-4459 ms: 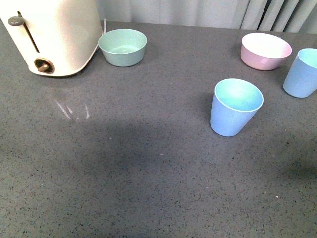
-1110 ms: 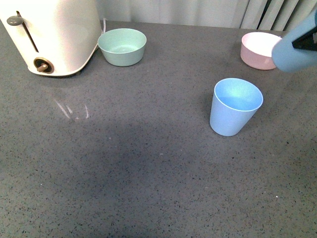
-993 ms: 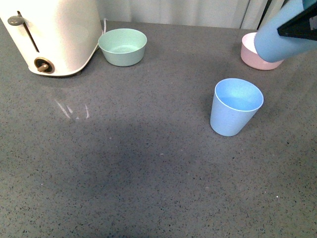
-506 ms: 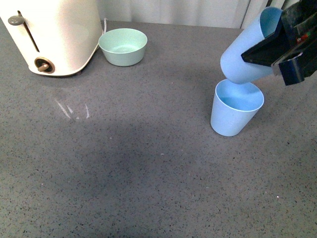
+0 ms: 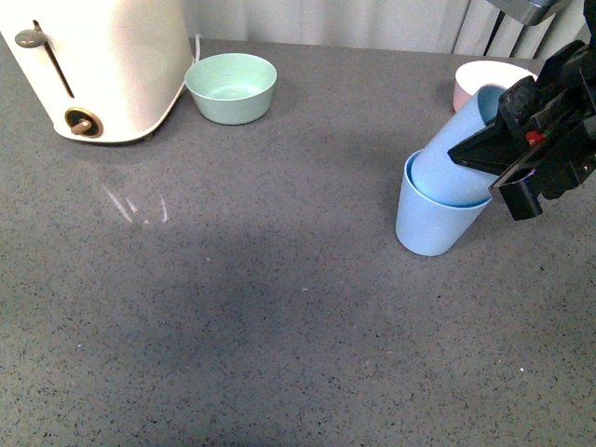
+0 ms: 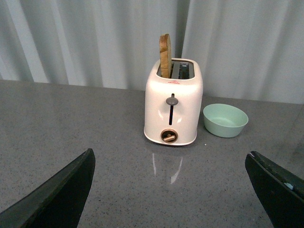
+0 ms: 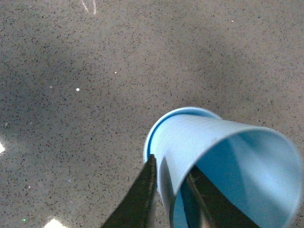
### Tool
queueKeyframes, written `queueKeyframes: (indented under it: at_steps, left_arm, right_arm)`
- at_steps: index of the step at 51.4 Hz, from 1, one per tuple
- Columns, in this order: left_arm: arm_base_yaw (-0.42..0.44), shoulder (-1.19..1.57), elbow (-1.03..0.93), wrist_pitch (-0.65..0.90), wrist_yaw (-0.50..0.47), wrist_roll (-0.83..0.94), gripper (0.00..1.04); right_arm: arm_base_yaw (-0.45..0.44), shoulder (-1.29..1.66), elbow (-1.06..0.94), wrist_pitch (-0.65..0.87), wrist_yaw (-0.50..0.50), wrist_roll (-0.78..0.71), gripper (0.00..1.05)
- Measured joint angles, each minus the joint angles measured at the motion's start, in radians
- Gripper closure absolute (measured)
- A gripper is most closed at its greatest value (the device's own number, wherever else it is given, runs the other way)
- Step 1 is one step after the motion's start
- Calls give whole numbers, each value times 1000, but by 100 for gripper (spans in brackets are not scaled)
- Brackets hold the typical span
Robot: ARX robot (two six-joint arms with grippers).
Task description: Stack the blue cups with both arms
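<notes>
One blue cup stands upright on the grey table at the right. My right gripper is shut on the rim wall of the second blue cup, which is tilted with its base inside the standing cup's mouth. In the right wrist view the held cup is pinched between the fingers, one outside and one inside the wall, with the lower cup's rim just showing behind it. My left gripper is open and empty, far from the cups, facing the toaster.
A cream toaster holding a slice of toast stands at the back left. A mint green bowl sits beside it. A pink bowl sits at the back right, partly behind my right arm.
My right gripper lifted the far right cup, carried it left and lowered it tilted until its base entered the standing cup. The left gripper has opened and moved slightly.
</notes>
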Motion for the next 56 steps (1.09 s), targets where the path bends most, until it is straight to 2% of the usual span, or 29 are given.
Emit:
queueKeyframes:
  at_steps: [10, 16, 20, 25, 27, 30, 32, 33, 34, 38, 47, 50, 52, 56]
  left_arm:
    - [0, 0, 0, 0, 0, 0, 9]
    - [0, 0, 0, 0, 0, 0, 9]
    - [0, 0, 0, 0, 0, 0, 9]
    - [0, 0, 0, 0, 0, 0, 9]
    - [0, 0, 0, 0, 0, 0, 9]
    - [0, 0, 0, 0, 0, 0, 9]
    - [0, 0, 0, 0, 0, 0, 9]
    - [0, 0, 0, 0, 0, 0, 9]
    - [0, 0, 0, 0, 1, 0, 9]
    - [0, 0, 0, 0, 0, 0, 9]
    - [0, 0, 0, 0, 0, 0, 9]
    - [0, 0, 0, 0, 0, 0, 9]
    - [0, 0, 0, 0, 0, 0, 9]
    - [0, 0, 0, 0, 0, 0, 9]
  right_arm:
    - [-13, -10, -10, 45, -9, 23, 63]
    - [-49, -54, -32, 114, -24, 80, 47]
    - [-111, -145, -79, 204, -43, 160, 31]
    - [-201, -291, -184, 310, -11, 223, 10]
    - [-224, -329, -225, 325, -4, 236, 8]
    - [-232, -341, -247, 327, -3, 239, 9]
    - [-215, -330, -290, 446, 105, 280, 15]
    - [-208, -328, -332, 560, 191, 311, 19]
    - [-206, -328, -360, 628, 236, 323, 23]
    - [-209, -345, -445, 793, 321, 365, 35]
    - [-231, -459, -560, 852, 315, 397, 65]
    - [-243, -499, -607, 847, 306, 401, 79]
    - [-275, -527, -631, 838, 251, 401, 88]
    - [-303, -585, -666, 822, 243, 399, 103]
